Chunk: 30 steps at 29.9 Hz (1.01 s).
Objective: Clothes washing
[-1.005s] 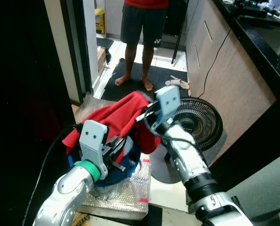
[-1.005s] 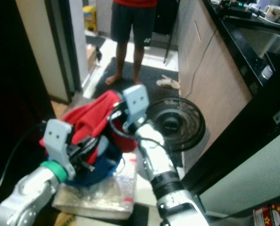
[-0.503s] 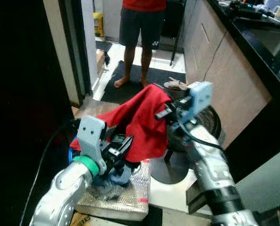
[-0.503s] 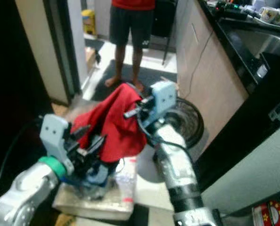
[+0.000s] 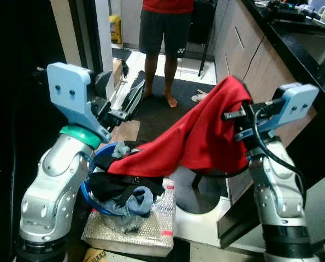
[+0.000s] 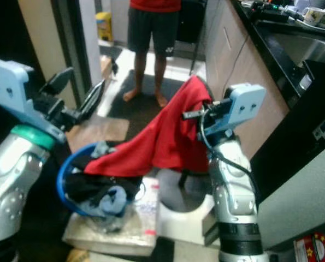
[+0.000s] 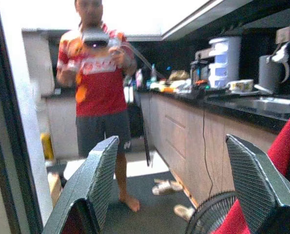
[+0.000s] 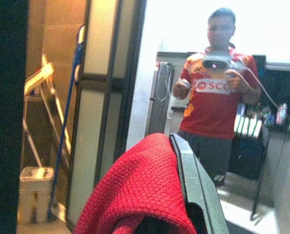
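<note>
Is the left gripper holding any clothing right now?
No, the left gripper is raised with its fingers spread and nothing between them, while the right gripper holds the red garment.

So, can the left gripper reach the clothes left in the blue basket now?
Probably yes: the left gripper is open above the blue basket, and the red garment, held by the right gripper, covers only part.

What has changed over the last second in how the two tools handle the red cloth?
The right tool, shut on the red cloth, has lifted it up and out to the robot's right. The left tool has risen clear of the blue basket, open and empty. The basket and the person stayed put.
</note>
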Available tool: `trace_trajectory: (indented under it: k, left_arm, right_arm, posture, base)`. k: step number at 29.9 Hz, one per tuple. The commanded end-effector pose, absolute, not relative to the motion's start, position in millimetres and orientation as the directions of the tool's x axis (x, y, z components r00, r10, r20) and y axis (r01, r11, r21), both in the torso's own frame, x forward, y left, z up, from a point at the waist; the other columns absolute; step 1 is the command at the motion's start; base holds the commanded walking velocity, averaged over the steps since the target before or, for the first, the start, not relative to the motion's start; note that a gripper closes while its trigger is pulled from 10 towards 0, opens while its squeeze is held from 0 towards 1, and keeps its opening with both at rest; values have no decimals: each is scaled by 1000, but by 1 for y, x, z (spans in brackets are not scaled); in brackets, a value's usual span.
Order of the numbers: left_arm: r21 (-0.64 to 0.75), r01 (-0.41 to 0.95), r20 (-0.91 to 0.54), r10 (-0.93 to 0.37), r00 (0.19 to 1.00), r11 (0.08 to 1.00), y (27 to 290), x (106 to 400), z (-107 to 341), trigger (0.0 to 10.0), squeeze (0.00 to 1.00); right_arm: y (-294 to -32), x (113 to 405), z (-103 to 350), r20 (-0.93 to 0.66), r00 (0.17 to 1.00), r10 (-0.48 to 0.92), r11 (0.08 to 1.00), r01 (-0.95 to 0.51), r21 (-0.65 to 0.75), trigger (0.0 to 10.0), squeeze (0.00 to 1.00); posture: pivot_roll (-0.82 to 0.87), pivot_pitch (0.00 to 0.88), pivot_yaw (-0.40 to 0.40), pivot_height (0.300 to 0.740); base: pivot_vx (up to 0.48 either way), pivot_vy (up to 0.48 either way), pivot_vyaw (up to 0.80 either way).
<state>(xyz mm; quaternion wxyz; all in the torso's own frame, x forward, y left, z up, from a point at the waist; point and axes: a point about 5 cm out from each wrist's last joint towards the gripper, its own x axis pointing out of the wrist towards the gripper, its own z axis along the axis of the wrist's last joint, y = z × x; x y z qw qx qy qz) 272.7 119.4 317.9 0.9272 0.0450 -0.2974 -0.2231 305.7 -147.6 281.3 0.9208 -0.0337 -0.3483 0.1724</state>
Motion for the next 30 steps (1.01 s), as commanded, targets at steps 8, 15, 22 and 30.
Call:
trace_trajectory:
  k: [8, 15, 22, 30]
  left_arm:
    - [297, 379, 566, -481, 669, 877, 104, 264, 332, 10000, 0]
    - [208, 384, 537, -433, 724, 900, 109, 268, 317, 10000, 0]
    - [187, 372, 551, -410, 727, 909, 108, 274, 322, 10000, 0]
    - [169, 378, 522, -408, 749, 910, 107, 274, 312, 10000, 0]
  right_arm:
    - [-137, 304, 233, 482, 775, 408, 913, -340, -225, 10000, 0]
    - [-149, 309, 251, 538, 792, 288, 954, -284, -93, 10000, 0]
    - [-148, 314, 271, 605, 762, 232, 963, -266, -35, 10000, 0]
    - [-148, 314, 269, 598, 769, 224, 963, -269, -13, 10000, 0]
  posture:
    - [55, 39, -6, 740]
    - [55, 28, -8, 740]
    - [58, 17, -9, 740]
    - [60, 22, -9, 740]
  base:
    - [0, 0, 0]
    - [0, 0, 0]
    - [0, 0, -343]
    - [0, 0, -800]
